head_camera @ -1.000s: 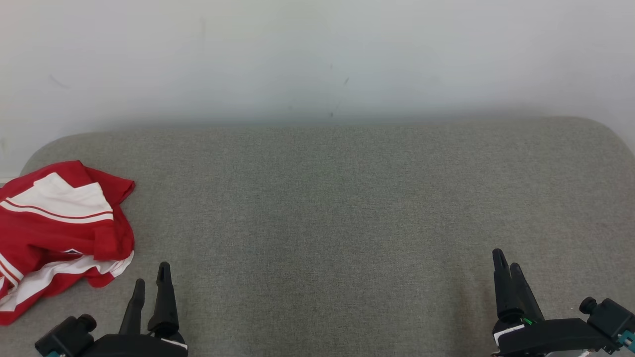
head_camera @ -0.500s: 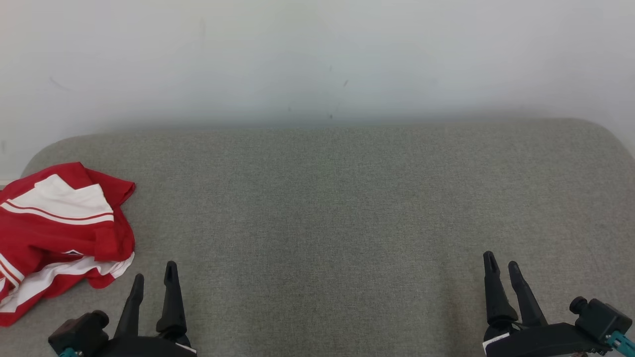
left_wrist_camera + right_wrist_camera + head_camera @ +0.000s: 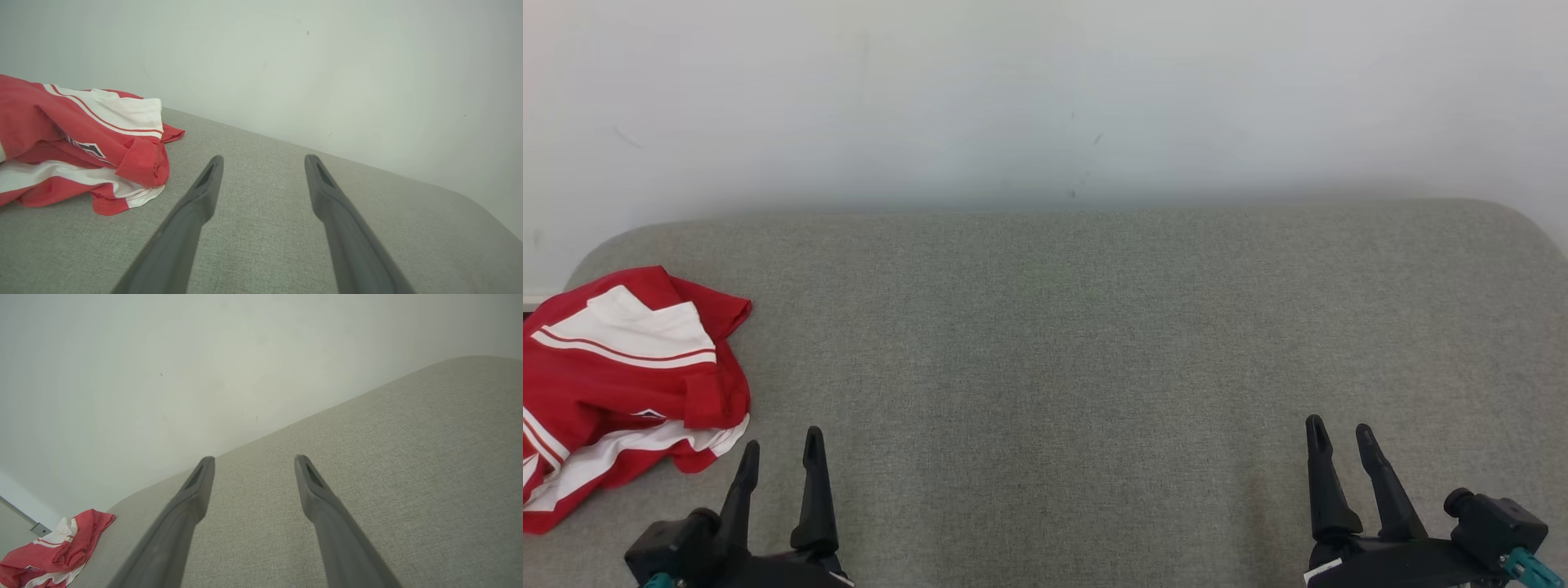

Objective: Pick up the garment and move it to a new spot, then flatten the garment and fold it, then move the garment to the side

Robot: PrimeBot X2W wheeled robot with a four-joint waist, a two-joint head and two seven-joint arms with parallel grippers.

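A red garment (image 3: 621,392) with white stripes lies crumpled at the far left of the grey cushioned surface (image 3: 1062,343). Part of it runs off the head view's left edge. My left gripper (image 3: 780,447) stands open near the lower left, just right of the garment and apart from it. In the left wrist view the garment (image 3: 77,151) sits left of my open fingers (image 3: 204,192). My right gripper (image 3: 1336,436) is open at the lower right, far from the garment (image 3: 53,549), with nothing between its fingers (image 3: 196,490).
A plain white wall (image 3: 1045,98) rises right behind the cushion's back edge. The cushion's corners are rounded at the far left (image 3: 605,245) and far right (image 3: 1519,216). A wide stretch of bare grey fabric spreads between my two grippers.
Both grippers are at about the same height in the head view; the left shifted a little right, the right a little left. Their fingers are still fully open. The garment has not moved.
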